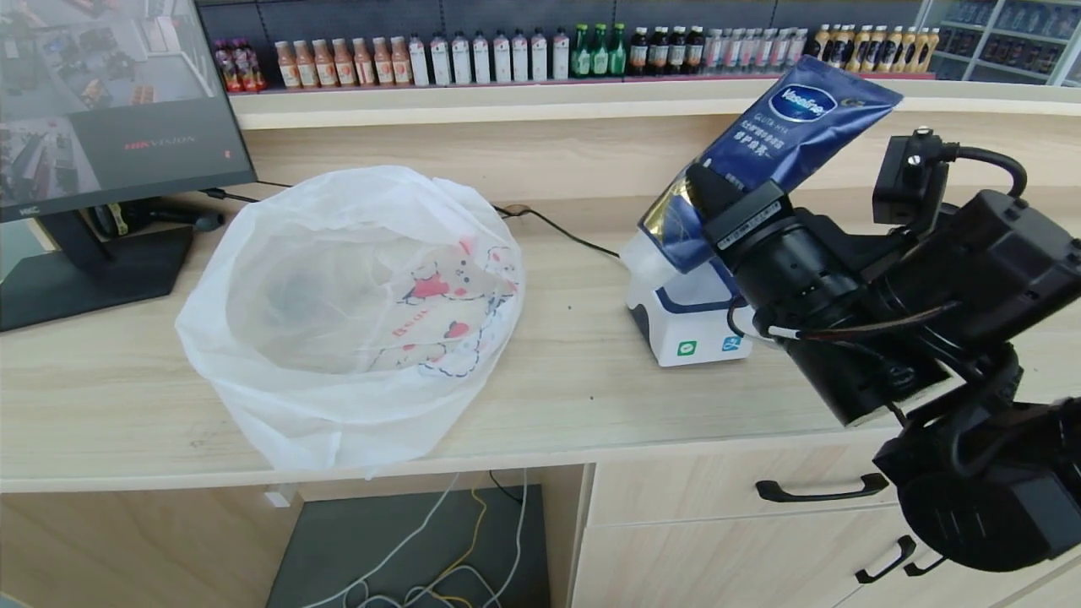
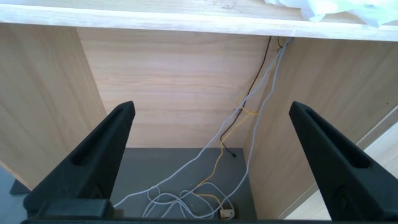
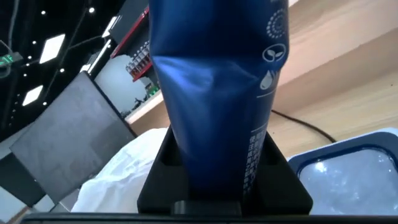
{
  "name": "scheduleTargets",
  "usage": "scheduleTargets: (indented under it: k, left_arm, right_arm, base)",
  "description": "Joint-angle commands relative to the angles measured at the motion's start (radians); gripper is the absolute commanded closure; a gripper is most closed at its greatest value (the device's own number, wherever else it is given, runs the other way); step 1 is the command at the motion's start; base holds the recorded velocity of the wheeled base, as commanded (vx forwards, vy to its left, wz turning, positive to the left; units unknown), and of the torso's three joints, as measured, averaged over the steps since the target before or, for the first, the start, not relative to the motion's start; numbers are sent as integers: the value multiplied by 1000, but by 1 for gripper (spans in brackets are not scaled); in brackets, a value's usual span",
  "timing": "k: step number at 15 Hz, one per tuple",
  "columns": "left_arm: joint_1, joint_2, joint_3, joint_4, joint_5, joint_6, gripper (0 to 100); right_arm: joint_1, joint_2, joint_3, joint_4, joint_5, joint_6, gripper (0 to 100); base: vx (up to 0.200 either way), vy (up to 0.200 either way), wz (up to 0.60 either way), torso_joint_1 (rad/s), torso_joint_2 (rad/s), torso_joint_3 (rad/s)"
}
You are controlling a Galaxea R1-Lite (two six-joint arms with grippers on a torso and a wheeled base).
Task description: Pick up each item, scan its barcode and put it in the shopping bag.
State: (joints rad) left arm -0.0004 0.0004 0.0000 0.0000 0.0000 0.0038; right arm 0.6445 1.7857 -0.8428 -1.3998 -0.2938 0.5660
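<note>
Right gripper (image 1: 714,194) clamps blue tube (image 1: 790,127), seemingly over scanner (image 1: 688,325); left gripper (image 2: 211,109), under counter (image 2: 155,15), 2 fingers (image 2: 93,162) spread.

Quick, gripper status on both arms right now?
Left gripper: open, holding nothing.
Right gripper: closed on the blue tube.

Wooden counter (image 1: 574,380) bears shopping bag (image 1: 355,312), scanner (image 1: 686,317), monitor (image 1: 110,93).
</note>
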Motion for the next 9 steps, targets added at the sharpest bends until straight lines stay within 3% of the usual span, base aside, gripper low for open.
scheduleTargets:
  k: [1, 6, 9]
  left_arm:
    - [-1, 0, 0, 0, 0, 1, 0]
    - [0, 0, 0, 0, 0, 1, 0]
    - [-1, 0, 0, 0, 0, 1, 0]
  right_arm:
    - [3, 40, -22, 1, -38, 54, 100]
    - [-48, 57, -107, 162, -111, 226, 100]
    - [-54, 58, -142, 205, -116, 259, 100]
  base:
    - [0, 0, 0, 0, 0, 0]
    - [0, 0, 0, 0, 0, 0]
    - [0, 0, 0, 0, 0, 0]
